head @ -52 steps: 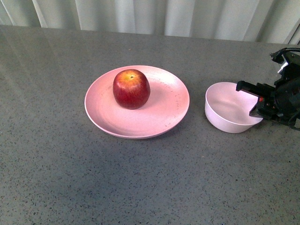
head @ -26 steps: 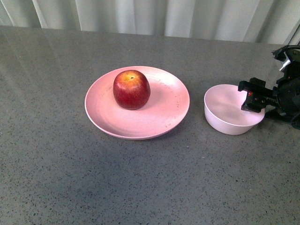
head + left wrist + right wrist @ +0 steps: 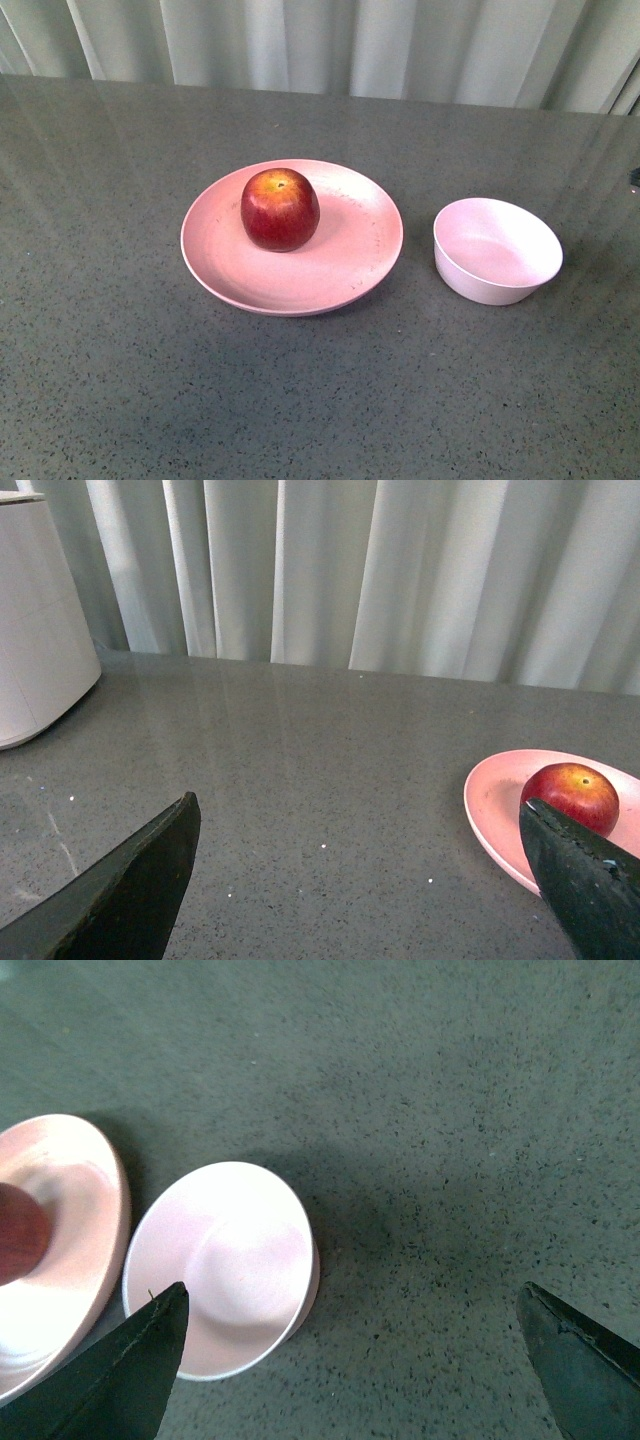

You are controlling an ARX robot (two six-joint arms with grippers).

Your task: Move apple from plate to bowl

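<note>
The right gripper (image 3: 352, 1295), held at the bowl (image 3: 497, 250) a second earlier, had been drawn out of the front view, jaws spread empty, and the apple (image 3: 280, 208) was left ungrasped on the plate (image 3: 345, 272).

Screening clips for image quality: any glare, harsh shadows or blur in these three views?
Front view: sharp, even light, faint pale curtain reflections on the table, soft shadow under the plate. Left wrist view: apple sharp, left gripper only dark silhouettes. Right wrist view: bowl sharp, soft shadow on the table beside it.
</note>
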